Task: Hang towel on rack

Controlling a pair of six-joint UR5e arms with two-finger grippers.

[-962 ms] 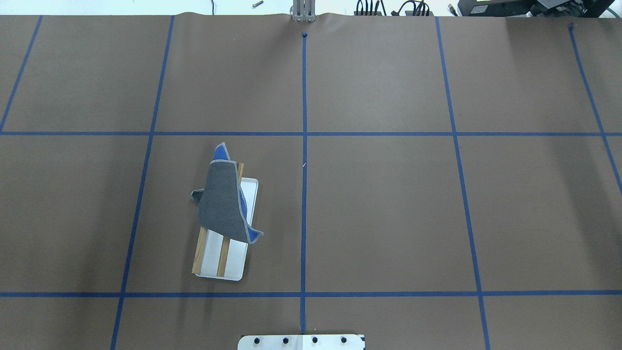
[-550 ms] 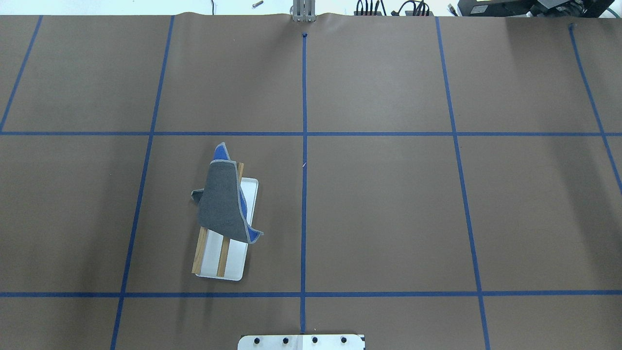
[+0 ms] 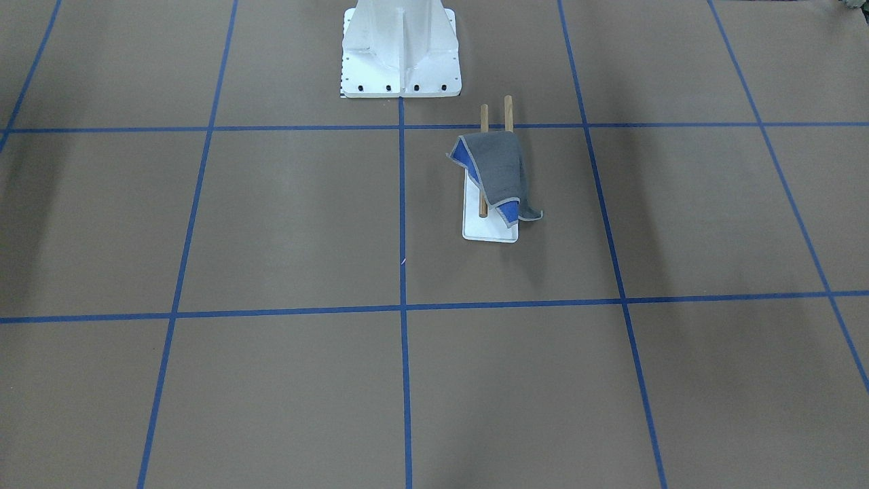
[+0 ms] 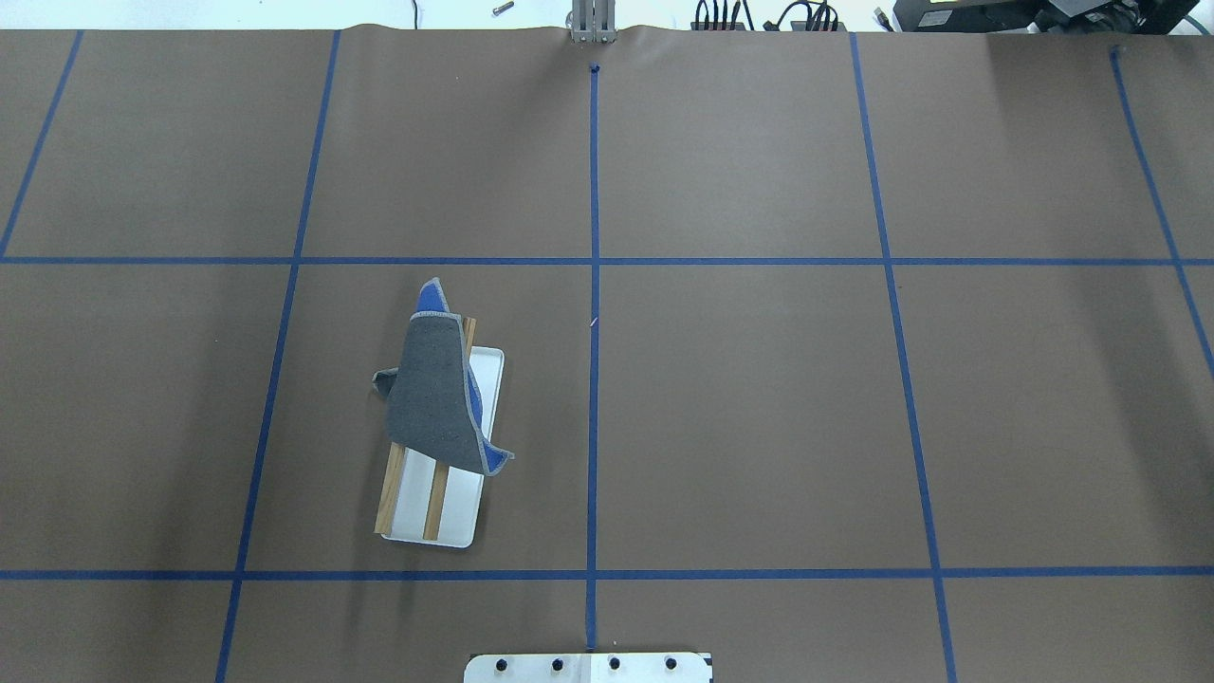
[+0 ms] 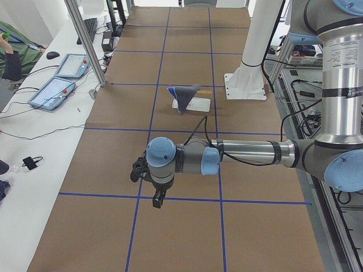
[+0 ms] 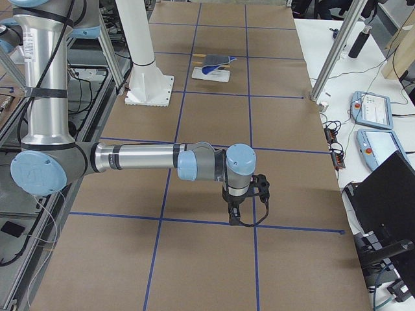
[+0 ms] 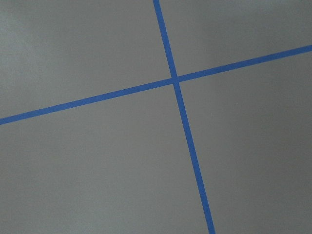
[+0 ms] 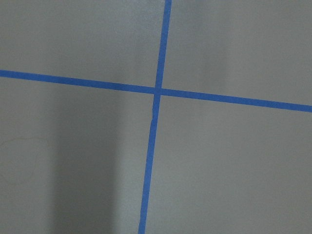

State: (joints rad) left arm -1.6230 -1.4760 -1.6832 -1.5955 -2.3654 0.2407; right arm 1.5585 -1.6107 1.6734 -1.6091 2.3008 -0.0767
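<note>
The towel [image 4: 432,394], grey side up with blue showing at its edges, lies draped over the rack's two wooden dowels [image 4: 436,503] above the white base plate [image 4: 462,507], left of the table's centre. It also shows in the front view [image 3: 501,170] on the rack [image 3: 508,109]. My left gripper [image 5: 159,201] shows only in the left side view, far from the rack, above a tape line; I cannot tell if it is open. My right gripper [image 6: 235,217] shows only in the right side view, also far from the rack; I cannot tell its state. Both wrist views show only brown paper and blue tape.
The white bolted pedestal [image 3: 400,47] stands at the robot's side of the table, close to the rack. Blue tape lines [image 4: 594,285] grid the brown paper. Tablets [image 5: 54,90] and cables lie on the white bench beyond the table's far edge.
</note>
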